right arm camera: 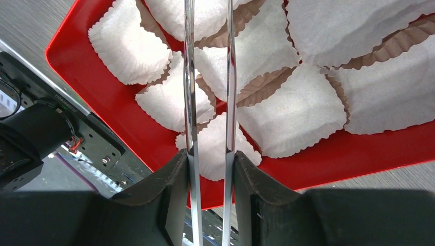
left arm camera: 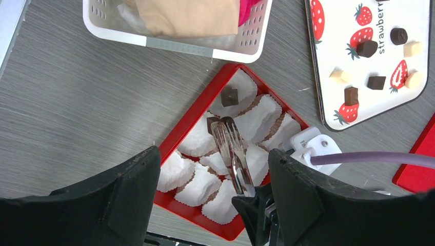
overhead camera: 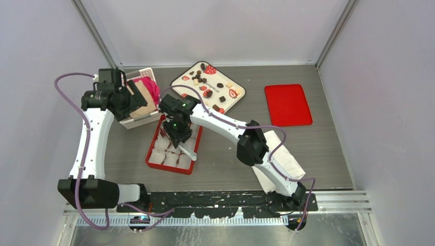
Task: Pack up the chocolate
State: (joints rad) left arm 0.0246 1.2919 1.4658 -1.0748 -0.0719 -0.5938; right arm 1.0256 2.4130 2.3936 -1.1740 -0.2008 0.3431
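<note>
Chocolate pieces (overhead camera: 220, 85), dark and cream, lie on the strawberry-printed plate (overhead camera: 187, 77), also shown in the left wrist view (left arm camera: 367, 48). The red tray (overhead camera: 169, 169) holds several white paper cups (right arm camera: 292, 118). One dark piece (left arm camera: 229, 96) sits in a far cup. My right gripper (right arm camera: 210, 164) is shut on metal tongs (right arm camera: 229, 77) over the tray. The tong tips are at a second dark piece (left arm camera: 212, 123) in a cup. My left gripper (left arm camera: 213, 154) is open and empty, high above the tray near the basket.
A white perforated basket (overhead camera: 138, 120) with brown paper and something pink stands left of the tray. A flat red lid (overhead camera: 287, 104) lies at the right. White paper (overhead camera: 284, 154) lies under the right arm. Grey walls close in left, right and behind.
</note>
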